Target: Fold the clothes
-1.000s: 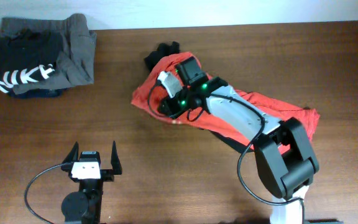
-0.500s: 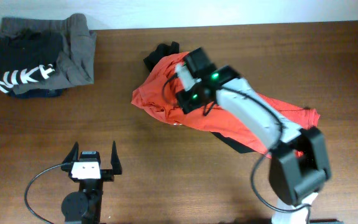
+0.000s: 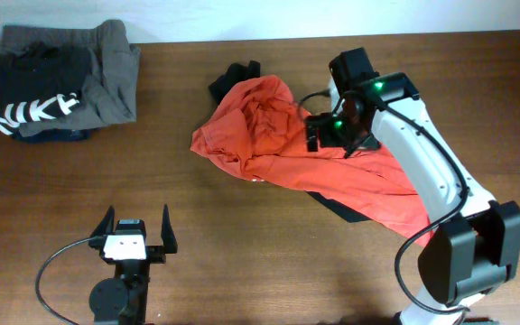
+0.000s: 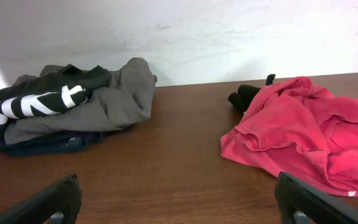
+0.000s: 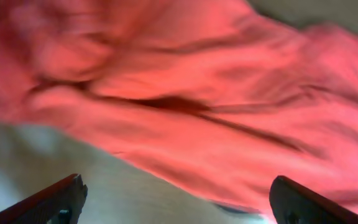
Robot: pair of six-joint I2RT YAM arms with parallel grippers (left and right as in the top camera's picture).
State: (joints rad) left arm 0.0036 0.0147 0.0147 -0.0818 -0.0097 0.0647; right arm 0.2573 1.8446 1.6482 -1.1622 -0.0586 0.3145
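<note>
Red shirt (image 3: 278, 144) lies crumpled on the table (image 3: 242, 262), well apart from the grey-and-black stack (image 3: 61, 81), off on that stack's right-arm side. Its long axis runs on a diagonal. The bunched end is nearest the stack, and the flatter tail trails away from it toward the right arm's base. Right gripper (image 3: 328, 135) hangs directly over the shirt's middle, farther from the stack than the bunched end. Its fingers stand wide apart with nothing between them, only red cloth below. Left gripper (image 3: 136, 219) is also spread wide and empty. It sits on the near side of the stack and clear of all cloth, looking across bare wood at the shirt's bunched end. My read is that the right arm is far the nearer hand, and the next grasp depends on finding an edge or corner along that diagonal. That is the hard part, as I can't pick out collar, sleeves or hem in the folds. The right wrist view is blurred, so the height above the fabric is unclear. A dark garment (image 3: 235, 79) pokes out from the shirt's stack-side end, and more dark cloth shows under its near edge. I can't tell if it's one piece or two. The right arm hides part of the shirt's far edge.
</note>
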